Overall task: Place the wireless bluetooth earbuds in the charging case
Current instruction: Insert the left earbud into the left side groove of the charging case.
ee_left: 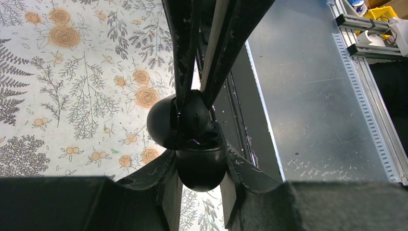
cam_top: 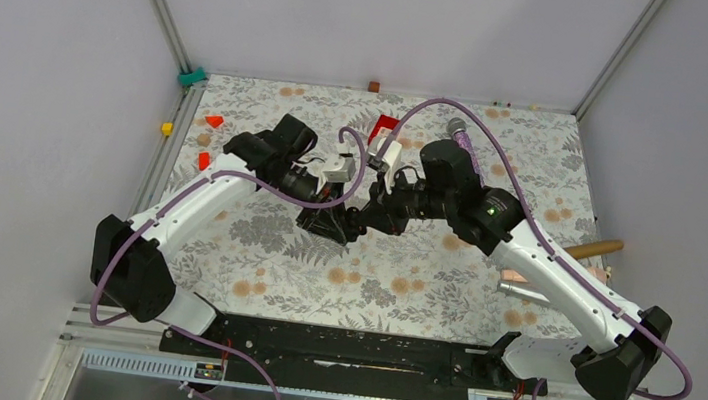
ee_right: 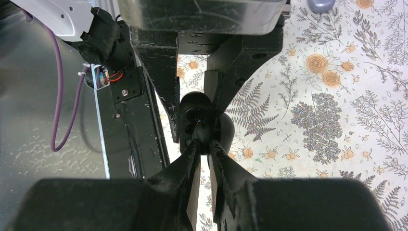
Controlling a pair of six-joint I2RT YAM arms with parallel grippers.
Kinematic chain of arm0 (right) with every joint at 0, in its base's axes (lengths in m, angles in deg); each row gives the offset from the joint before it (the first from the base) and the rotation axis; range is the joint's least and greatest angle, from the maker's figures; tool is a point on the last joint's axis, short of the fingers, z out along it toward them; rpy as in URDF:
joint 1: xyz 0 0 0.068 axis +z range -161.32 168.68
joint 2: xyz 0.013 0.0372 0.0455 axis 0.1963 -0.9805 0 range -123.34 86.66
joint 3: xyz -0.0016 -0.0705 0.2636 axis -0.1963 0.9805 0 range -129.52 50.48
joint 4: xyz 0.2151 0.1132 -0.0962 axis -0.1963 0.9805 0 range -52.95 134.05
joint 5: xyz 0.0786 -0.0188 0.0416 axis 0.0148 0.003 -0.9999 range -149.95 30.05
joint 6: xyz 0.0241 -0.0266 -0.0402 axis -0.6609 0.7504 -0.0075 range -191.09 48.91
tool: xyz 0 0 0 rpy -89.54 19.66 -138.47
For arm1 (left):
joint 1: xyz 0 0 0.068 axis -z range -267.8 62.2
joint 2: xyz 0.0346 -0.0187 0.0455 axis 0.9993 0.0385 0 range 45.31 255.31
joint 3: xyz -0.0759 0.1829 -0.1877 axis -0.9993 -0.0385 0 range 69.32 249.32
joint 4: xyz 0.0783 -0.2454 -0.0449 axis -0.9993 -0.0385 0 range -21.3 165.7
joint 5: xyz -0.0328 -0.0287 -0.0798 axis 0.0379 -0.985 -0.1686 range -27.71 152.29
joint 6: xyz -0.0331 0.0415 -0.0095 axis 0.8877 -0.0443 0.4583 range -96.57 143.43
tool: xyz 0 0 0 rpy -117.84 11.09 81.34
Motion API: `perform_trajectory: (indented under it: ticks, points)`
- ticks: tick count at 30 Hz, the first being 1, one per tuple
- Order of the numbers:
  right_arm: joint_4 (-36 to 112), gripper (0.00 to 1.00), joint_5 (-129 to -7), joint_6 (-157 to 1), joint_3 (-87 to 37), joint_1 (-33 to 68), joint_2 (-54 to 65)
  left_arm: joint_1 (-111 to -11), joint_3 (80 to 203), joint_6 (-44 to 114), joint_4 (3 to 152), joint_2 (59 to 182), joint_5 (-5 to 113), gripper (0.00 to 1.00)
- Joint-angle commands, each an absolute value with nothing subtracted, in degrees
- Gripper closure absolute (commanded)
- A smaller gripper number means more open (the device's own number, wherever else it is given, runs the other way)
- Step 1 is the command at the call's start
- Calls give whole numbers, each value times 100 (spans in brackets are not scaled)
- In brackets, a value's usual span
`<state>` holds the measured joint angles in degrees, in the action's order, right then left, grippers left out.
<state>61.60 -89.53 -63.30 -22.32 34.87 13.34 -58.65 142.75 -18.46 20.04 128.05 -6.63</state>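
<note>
Two-handed hold at mid-table, over floral cloth (ee_left: 72, 96). Clamped in left gripper (ee_left: 201, 166): black case (ee_left: 202, 179), lid open. Pinched in nearly closed right gripper (ee_right: 203, 144): small black bud (ee_left: 193, 115), at case mouth.

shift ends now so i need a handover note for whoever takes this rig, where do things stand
Left gripper: jaws shut on the charging case, which looks black in these views. Its lid is swung open, and it is held between the two arms.
Right gripper: jaws shut on a small black piece at the case's mouth, apparently an earbud.
Done: case gripped and open, one earbud brought to it.
Left: seat that earbud and release it. The other one is not seen in any view, so find it, insert it, then close the lid.
</note>
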Motion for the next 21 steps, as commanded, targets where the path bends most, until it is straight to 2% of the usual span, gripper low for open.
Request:
perform_trajectory:
  ticks: [1, 21]
  points:
    - [6079, 81, -8899, -6247, -2441, 3587, 1279, -5797, 14245, -1874, 2095, 12803, -837, 100]
    - [6062, 80, -9259, -6486, -2511, 3614, 1120, -5756, 14242, -1890, 2096, 12810, -754, 100]
